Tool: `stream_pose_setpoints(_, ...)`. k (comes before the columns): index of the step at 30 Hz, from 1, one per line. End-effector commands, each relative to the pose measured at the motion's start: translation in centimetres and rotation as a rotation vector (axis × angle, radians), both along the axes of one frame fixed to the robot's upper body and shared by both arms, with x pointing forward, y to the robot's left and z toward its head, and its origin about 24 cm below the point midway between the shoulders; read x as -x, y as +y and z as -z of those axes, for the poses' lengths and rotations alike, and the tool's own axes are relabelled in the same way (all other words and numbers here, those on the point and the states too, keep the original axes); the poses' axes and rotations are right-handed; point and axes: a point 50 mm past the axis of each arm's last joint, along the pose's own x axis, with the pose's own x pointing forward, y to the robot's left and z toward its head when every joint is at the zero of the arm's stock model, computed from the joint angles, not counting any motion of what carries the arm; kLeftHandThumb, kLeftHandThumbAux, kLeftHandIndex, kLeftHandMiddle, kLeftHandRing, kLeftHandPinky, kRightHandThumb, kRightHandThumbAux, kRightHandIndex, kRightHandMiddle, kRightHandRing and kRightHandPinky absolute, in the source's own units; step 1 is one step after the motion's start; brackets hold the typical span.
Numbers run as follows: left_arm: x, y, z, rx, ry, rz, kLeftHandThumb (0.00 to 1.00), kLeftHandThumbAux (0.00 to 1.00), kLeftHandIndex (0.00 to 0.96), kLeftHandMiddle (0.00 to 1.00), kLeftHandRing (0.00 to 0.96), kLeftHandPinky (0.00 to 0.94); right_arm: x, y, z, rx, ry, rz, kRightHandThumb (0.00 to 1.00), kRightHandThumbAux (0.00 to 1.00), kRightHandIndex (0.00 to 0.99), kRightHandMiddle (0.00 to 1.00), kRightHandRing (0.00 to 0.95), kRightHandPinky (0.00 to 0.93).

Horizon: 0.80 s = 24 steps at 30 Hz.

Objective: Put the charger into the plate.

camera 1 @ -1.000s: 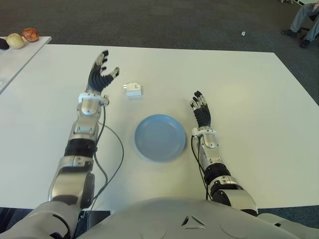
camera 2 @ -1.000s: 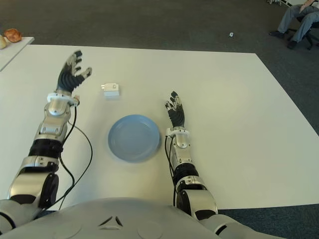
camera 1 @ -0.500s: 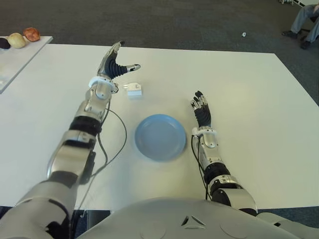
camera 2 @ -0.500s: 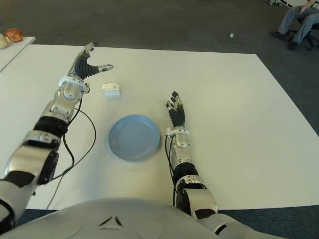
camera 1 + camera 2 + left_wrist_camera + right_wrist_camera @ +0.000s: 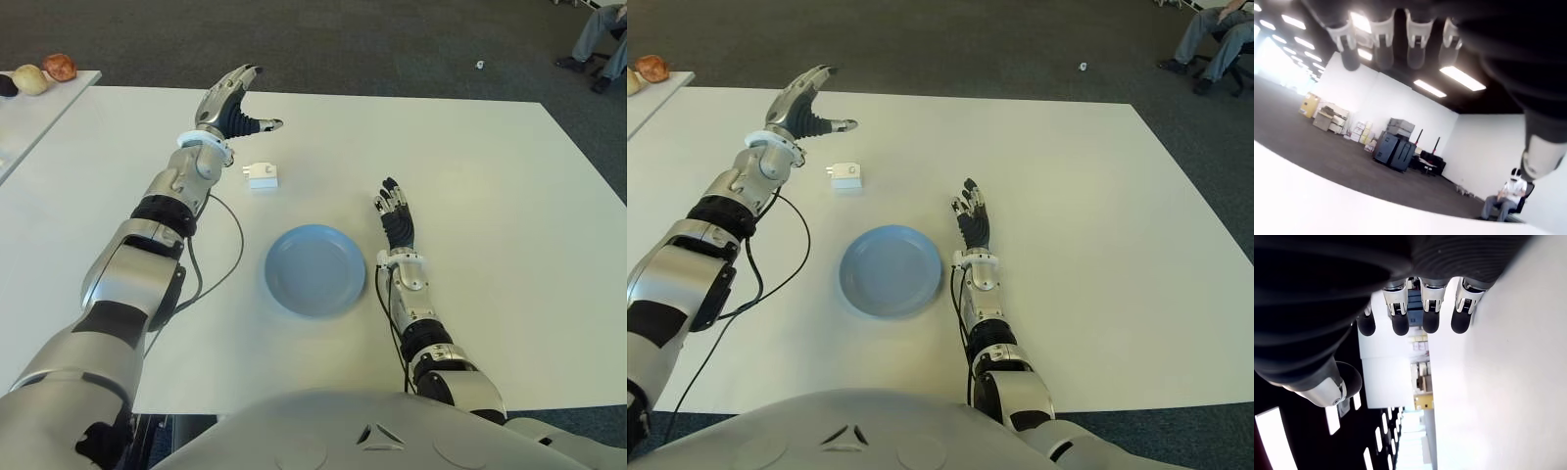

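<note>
Plate empty; charger on tabletop. Left robot hand, fingers spread, has risen beyond the charger; right robot hand spread, idle.

Smooth matt white table, glossy blue plate, white plastic charger.

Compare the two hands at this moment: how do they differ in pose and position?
The left hand is raised above the table, beyond the charger; the right hand shows low beside the plate, on its right. The left arm is stretched far forward; the right stays near the body. Both are open and hold nothing.
</note>
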Motion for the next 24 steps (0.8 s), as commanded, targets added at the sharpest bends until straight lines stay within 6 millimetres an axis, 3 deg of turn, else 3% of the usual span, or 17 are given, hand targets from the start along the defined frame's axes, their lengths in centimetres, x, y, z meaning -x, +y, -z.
stream_pose_setpoints(1,-0.4,-0.9,0.4,-0.187,0.015,0.036,0.047,0.521,0.000,0.000,0.000,0.007,3.2,-0.4,3.8,-0.012,0.197,0.012,0.000,0.582,0.000,0.035,0.017,0.027)
stream_pose_setpoints(14,-0.3,-1.2,3.0,-0.431,0.140,0.060,0.065,0.456,0.000,0.000,0.000,0.000,3.4,-0.6,3.7,-0.009,0.192,0.023,0.000,0.577,0.000,0.042,0.021,0.031)
stream_pose_setpoints(24,0.5,-0.4,4.8,-0.476,0.211,0.049,0.048,0.432,0.000,0.000,0.000,0.000,3.8,-0.8,3.6,0.001,0.187,0.025,0.000,0.564,0.000,0.042,0.022,0.031)
